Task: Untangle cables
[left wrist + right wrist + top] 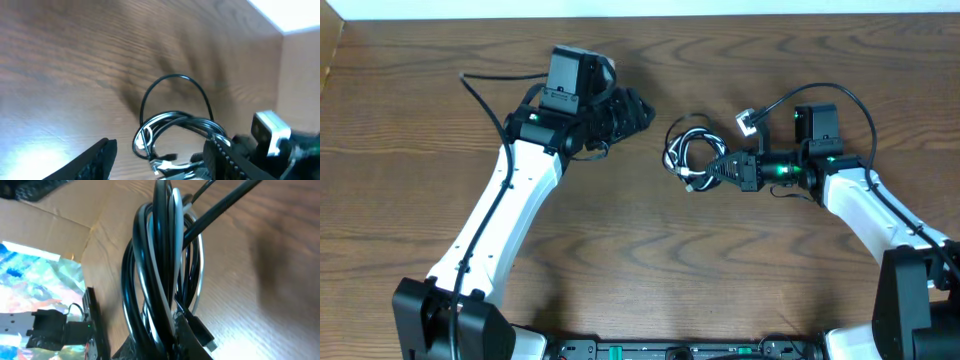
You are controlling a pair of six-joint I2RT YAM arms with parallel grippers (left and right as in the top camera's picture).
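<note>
1. The cables (688,155) are in no holder. They hang as one small coil above the bare wooden table (640,270), near its middle and between the two arms.
2. In the coil, the black cord (162,230) and the white cord (177,207) loop through each other. The strands run side by side and cross in several places.
3. The right gripper (712,172) reaches in from the right, and its jaws are closed tight on the right edge of the coil. The right wrist view shows the black and white strands rising out of the pinch close to the lens.
4. The left gripper (638,110) is up and to the left of the coil, apart from it and touching nothing. Its fingers (97,160) stand moderately spread with nothing between them. Its own camera sees the coil held above the wood beyond the fingertips.
5. The right gripper's white wrist camera is just up and to the right of the coil. It is on the end of a thicker black wire (820,88) that arches over to the right arm.
6. The right wrist view shows a colourful sheet (35,285) at the left edge, beside a brown panel. It is too blurred to read any writing.
</note>
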